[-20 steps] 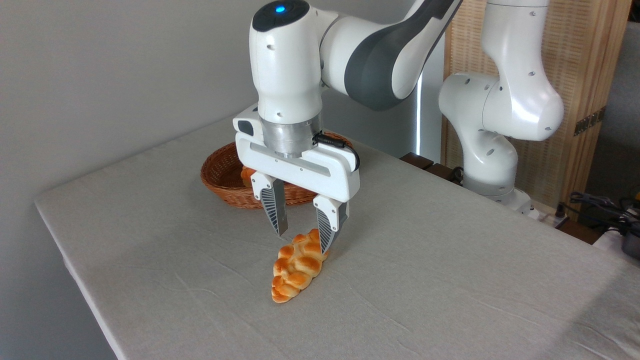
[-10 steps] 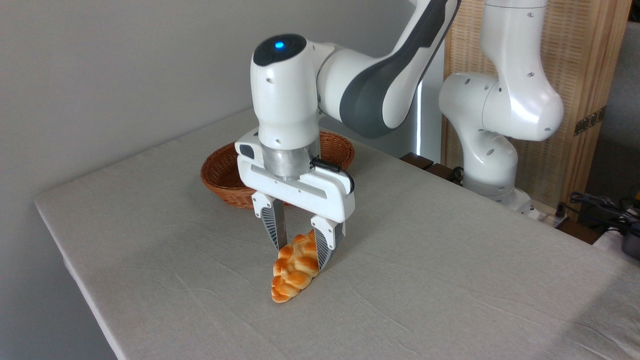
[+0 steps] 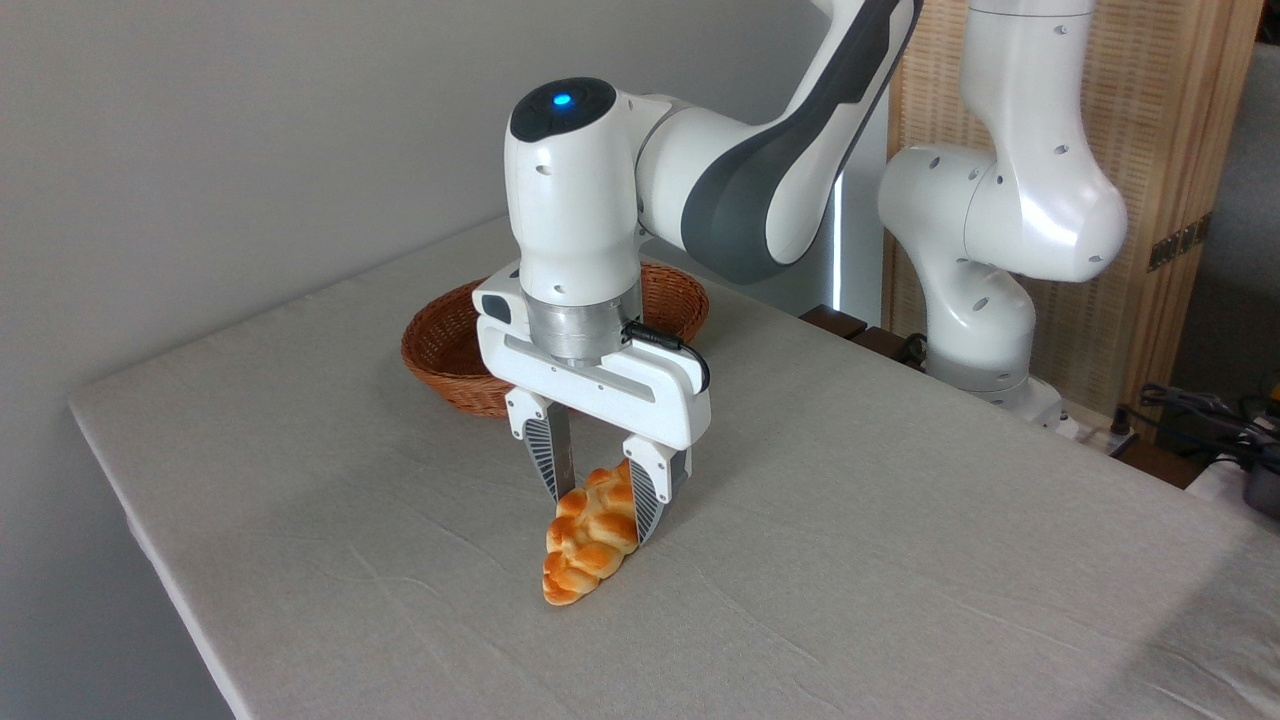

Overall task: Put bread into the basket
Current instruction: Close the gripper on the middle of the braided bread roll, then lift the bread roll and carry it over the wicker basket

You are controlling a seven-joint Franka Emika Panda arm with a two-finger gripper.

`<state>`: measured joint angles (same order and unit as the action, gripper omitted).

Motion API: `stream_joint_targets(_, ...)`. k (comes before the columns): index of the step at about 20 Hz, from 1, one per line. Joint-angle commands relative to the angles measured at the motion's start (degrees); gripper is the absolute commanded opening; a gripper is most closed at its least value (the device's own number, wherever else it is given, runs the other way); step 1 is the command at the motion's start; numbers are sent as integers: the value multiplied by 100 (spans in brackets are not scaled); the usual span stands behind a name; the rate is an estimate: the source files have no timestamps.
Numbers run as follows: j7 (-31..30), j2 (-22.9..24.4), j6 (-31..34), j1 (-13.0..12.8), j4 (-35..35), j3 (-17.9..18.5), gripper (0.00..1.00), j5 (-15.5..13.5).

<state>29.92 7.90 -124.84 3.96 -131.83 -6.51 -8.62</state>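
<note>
A grey wall takes up the left, and a table [image 3: 300,480] covered with a pale, slightly wrinkled cloth is seen running off toward the right. Toward the back of it a reddish-brown wicker basket [image 3: 440,345] is set, partly blocked by the arm, so what's inside it can't be told from here.

In front of the basket, well apart from it, the bread [image 3: 588,535] is found lying on the cloth, a braided golden loaf with its near tip pointing at the camera. Its far end is straddled by the gripper [image 3: 600,505], which is pointed straight down. One finger is placed on each side of the loaf, but the gripper is still wide open and hasn't been closed onto the bread, and the loaf is resting on the table.

Further right the white arm's base [image 3: 985,300] is parked at the table edge, with a wooden panel [image 3: 1180,160] behind it and some cables [image 3: 1200,415] off at the far right.
</note>
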Motion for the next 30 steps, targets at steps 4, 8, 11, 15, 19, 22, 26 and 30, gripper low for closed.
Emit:
stream_joint_targets(4, 84, -34, -67, -36, -53, 9, 28, -61)
stream_joint_targets(8, 311, -43, -58, -36, -27, 9, 15, -61)
stream_joint_targets(11, 488, -60, -32, -36, -9, 18, 13, -88)
stream_joint_targets(15, 479, -60, -23, -36, 17, 18, 15, -88)
stream_joint_targets(19, 776, -69, 711, -36, 603, 18, 17, -61)
stream_joint_targets(22, 1226, -139, 1522, -36, 1316, 27, 19, -79)
stream_joint_targets(26, 1718, -131, 2393, -45, 2117, 27, 19, -79)
stream_joint_targets(30, 1824, -60, 2938, -106, 2478, -332, 19, -70)
